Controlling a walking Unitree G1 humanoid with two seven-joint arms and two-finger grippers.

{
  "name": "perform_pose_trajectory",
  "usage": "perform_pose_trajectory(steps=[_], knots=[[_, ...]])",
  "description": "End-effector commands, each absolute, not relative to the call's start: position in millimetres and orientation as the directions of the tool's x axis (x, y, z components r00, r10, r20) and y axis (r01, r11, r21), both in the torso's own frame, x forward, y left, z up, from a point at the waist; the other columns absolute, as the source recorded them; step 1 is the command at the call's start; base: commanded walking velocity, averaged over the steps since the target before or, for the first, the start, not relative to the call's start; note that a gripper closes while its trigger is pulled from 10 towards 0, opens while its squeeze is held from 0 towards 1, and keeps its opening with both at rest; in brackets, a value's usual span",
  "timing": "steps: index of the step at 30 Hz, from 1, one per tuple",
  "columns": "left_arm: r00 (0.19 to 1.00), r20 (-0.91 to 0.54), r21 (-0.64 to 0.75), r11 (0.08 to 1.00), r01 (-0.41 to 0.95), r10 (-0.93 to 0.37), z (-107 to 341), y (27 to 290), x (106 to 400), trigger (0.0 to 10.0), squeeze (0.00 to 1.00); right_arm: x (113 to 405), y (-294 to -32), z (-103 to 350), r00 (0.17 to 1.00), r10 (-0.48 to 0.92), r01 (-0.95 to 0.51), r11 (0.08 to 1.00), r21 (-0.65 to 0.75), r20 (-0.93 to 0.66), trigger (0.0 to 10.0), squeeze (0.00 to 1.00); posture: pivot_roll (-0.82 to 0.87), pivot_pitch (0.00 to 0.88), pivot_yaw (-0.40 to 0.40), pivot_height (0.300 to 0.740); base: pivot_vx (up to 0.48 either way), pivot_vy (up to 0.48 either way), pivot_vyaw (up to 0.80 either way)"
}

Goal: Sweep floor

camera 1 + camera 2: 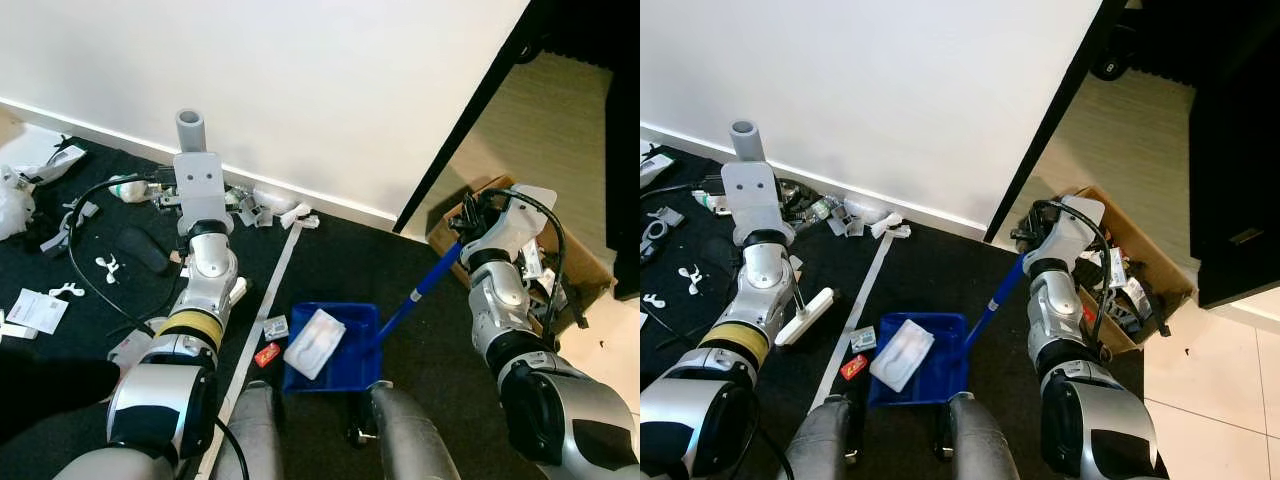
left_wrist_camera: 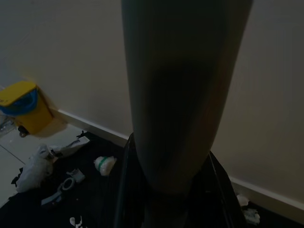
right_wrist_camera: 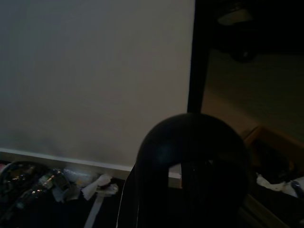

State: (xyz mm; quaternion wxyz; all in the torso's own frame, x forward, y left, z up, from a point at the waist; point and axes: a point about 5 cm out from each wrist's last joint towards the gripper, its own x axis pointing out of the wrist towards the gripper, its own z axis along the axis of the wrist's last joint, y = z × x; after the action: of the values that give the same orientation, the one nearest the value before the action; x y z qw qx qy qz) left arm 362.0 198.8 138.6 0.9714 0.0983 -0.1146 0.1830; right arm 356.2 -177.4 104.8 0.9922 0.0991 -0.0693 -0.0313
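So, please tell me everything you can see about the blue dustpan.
The blue dustpan looks like plastic: a flat rectangular tray with low walls and a long blue handle that slants up toward the right hand, which holds its top end. The tray lies flat on the dark floor, just ahead of the robot's legs. A white packet lies in it, hanging over its left rim. A small red piece lies on the floor just outside it.

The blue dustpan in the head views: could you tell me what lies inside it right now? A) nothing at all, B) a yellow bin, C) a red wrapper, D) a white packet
D: a white packet lies in the blue dustpan, which the right gripper holds by its long handle; the small red wrapper lies on the floor beside it.
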Motion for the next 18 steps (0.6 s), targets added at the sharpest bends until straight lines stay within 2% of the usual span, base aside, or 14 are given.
perform_pose_trajectory(steps=[1,18], knots=[[0.917,0.226,0.133,0.922,-0.363,0.328,127,194,357,10.0,0.00,357,-182,110,0.982,-0.094,0.055,0.974,0.221,0.166,10.0,0.00,0.03,0.212,-0.057,0.740,0.000,0.000,0.00],[0.907,0.250,0.197,0.899,-0.391,0.339,133,212,357,10.0,0.00,360,-184,116,0.985,-0.016,-0.010,0.989,0.149,0.174,10.0,0.00,0.04,0.260,-0.070,0.740,0.000,0.000,0.00]])
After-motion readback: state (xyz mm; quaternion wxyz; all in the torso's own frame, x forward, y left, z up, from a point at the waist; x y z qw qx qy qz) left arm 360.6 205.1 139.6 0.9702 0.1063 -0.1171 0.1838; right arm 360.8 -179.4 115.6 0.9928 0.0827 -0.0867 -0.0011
